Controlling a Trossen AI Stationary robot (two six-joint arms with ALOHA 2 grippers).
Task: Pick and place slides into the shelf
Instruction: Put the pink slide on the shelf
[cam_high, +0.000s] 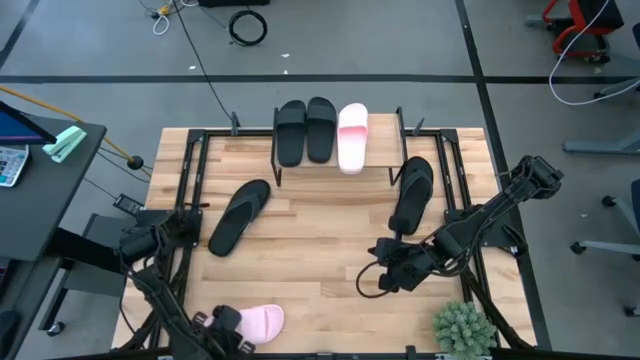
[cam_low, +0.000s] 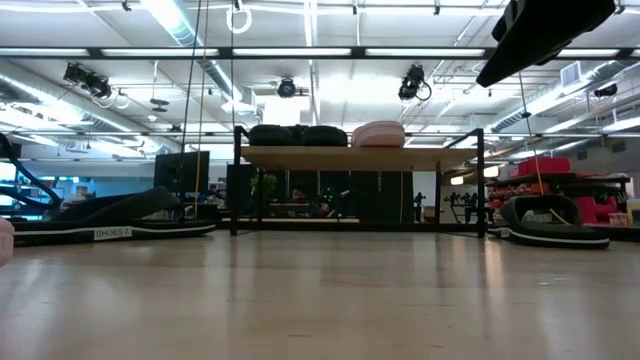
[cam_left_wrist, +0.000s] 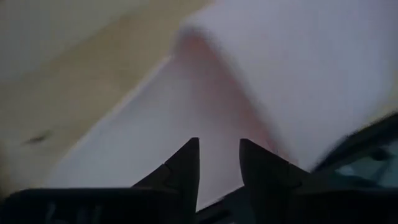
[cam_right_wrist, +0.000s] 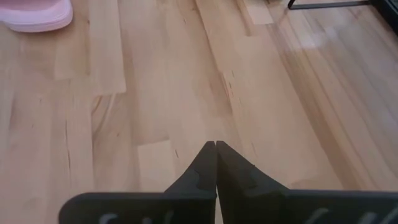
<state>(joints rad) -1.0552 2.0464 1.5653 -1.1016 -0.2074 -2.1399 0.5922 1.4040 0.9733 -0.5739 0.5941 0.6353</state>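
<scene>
**Left hand over pink slide, three pairs' worth half shelved**

Left hand (cam_high: 222, 322), bottom left of the high view, fingers (cam_left_wrist: 186, 165) slightly spread right over the pink slide (cam_high: 258, 322), not pinching yet. Right hand (cam_high: 392, 280), lower right, fingers pressed together, empty, above bare counter (cam_high: 320, 250). Shelf (cam_high: 380, 150) at top centre holds two black slides (cam_high: 305, 130) and one pink (cam_high: 352, 136). Loose black slides: left of centre (cam_high: 238, 215), right of centre (cam_high: 411, 193). Risk: narrow finger gap may slip off the wide strap and drop it off the counter edge.
</scene>
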